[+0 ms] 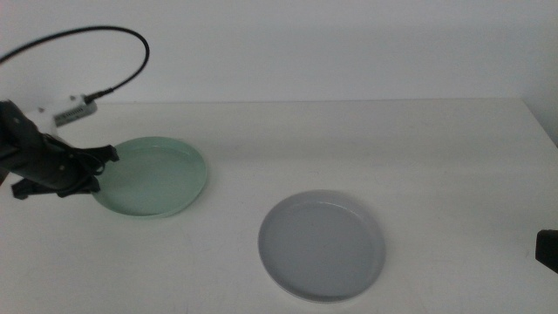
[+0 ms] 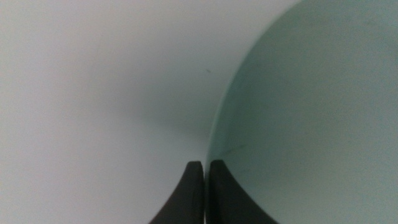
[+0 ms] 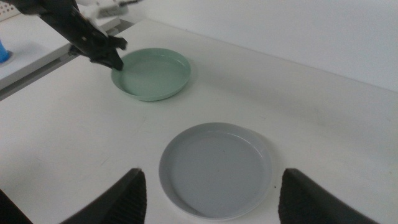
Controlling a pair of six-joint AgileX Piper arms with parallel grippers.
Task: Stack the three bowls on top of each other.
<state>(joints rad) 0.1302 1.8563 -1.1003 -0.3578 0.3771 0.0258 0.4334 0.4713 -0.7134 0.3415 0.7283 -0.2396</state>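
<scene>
The shallow round matte mint green bowl (image 1: 155, 177) is the landmark here. It sits on the white table (image 1: 366, 139), toward the side where the left arm comes in. In the middle view its rim on the left arm's side looks a little lifted, but I cannot say for sure that it is off the table.

The left gripper (image 1: 106, 160) is at that rim of the mint green bowl. Its two dark jaws are pressed tightly on the thin rim, one jaw on the inner side of the bowl and one on the outer side; in the left wrist view almost no gap shows between them, and the green wall of the bowl (image 2: 311, 106) fills the space beside them. The right wrist view shows the same pinch (image 3: 115, 59) from far away.

The shallow round matte grey bowl (image 1: 322, 246) lies flat on the table, well apart from the mint green bowl, on the side toward the right arm and nearer to the camera. Nothing touches it.

The right gripper (image 3: 211, 193) waits near the grey bowl (image 3: 215, 170), on the side away from the mint green bowl (image 3: 151, 74). Its jaws are spread wide and hold nothing.

Only these two bowls are in view.
</scene>
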